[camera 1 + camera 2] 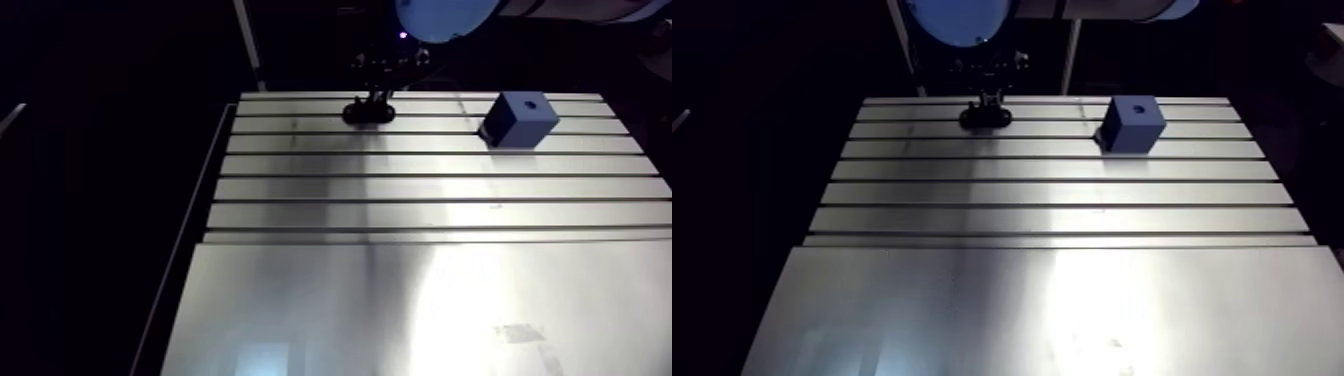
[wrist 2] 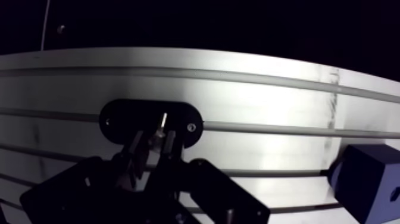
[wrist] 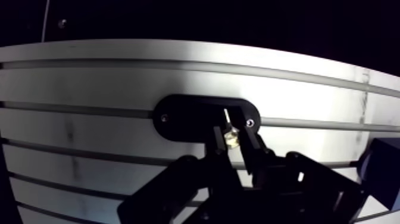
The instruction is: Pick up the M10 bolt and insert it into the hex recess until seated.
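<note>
- Hand (image 3: 231, 136): seen from the wrist view, its two dark fingers (image 3: 216, 140) are drawn in to a narrow gap and stand clear of the M10 bolt (image 2: 159, 128) on both sides.
- M10 bolt: not yet held, between the fingertips, its bright shank pointing away from the hand over the black oval plate (image 3: 190, 116).
- Black oval plate: lies flat on the counter (image 1: 400, 290) near its far edge, across one slot, with a small screw (image 3: 165, 117) at each end.
- Blue block (image 1: 519, 119): stands on the counter well apart from the plate, in the same far rows of slots.
- Recess (image 1: 1138, 105): a dark opening in the block's top face, its outline too small to make out.
</note>
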`<state>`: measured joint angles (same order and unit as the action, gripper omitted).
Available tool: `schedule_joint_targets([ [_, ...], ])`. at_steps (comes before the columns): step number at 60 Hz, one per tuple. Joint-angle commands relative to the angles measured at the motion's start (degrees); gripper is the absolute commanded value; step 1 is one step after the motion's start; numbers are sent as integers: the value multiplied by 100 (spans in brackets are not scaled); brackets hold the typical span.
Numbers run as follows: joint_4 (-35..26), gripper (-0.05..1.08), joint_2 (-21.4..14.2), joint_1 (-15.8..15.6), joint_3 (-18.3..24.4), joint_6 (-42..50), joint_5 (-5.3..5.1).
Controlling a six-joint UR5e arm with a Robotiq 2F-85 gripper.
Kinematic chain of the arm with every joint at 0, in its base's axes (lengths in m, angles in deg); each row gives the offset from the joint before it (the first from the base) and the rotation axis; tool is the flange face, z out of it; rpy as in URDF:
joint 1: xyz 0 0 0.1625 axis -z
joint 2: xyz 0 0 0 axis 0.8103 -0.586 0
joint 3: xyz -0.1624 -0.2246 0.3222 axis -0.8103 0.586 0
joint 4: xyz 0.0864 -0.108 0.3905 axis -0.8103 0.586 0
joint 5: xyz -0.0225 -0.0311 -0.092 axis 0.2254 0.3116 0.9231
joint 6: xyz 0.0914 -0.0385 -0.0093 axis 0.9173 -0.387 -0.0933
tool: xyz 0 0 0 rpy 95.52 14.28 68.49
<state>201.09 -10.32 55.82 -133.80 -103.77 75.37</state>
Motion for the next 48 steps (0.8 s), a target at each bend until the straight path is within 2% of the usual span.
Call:
schedule_joint_targets([
  [1, 34, 80, -54, 7, 8, -27, -15],
  [21, 9, 81, -312, -2, 71, -27, -35],
  [36, -64, 89, -625, 7, 138, -43, -16],
  [44, -530, 90, -845, 33, 242, -311, -16],
  [48, -894, 91, -1003, 89, 328, -871, 6],
])
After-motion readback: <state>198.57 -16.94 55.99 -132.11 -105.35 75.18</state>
